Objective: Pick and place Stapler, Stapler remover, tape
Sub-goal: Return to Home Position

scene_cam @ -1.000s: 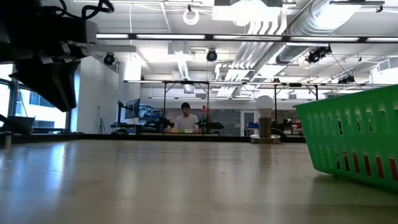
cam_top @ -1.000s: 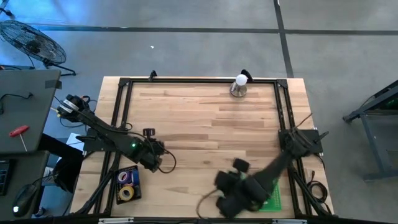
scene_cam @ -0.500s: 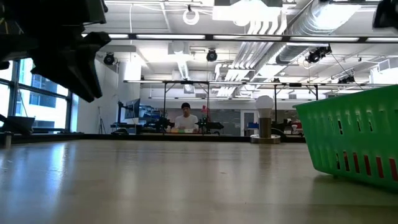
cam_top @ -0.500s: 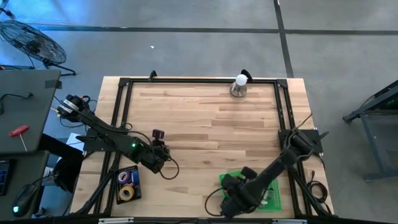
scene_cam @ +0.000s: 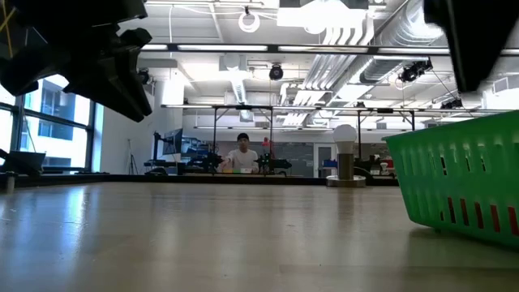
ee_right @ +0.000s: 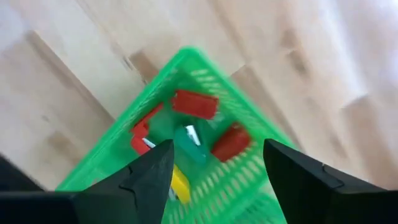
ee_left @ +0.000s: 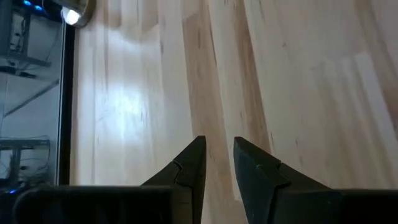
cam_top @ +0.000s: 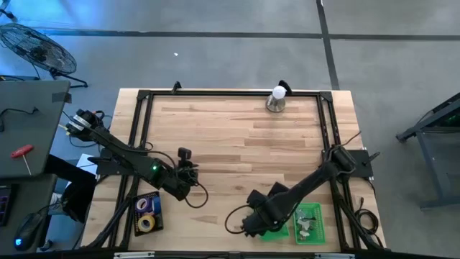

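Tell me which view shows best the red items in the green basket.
The right wrist view: it looks into the green basket, red items plain. Low view: mainly its outer wall. High view: the right arm covers them. Left wrist view: no basket.

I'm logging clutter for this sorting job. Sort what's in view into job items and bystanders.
Job: tape rolls in the black bin; staplers in the left green bin, right tool open above it; staple removers in the right green bin; left tool over bare table.
Lying about: bulb lamp, fan, red-handled key.
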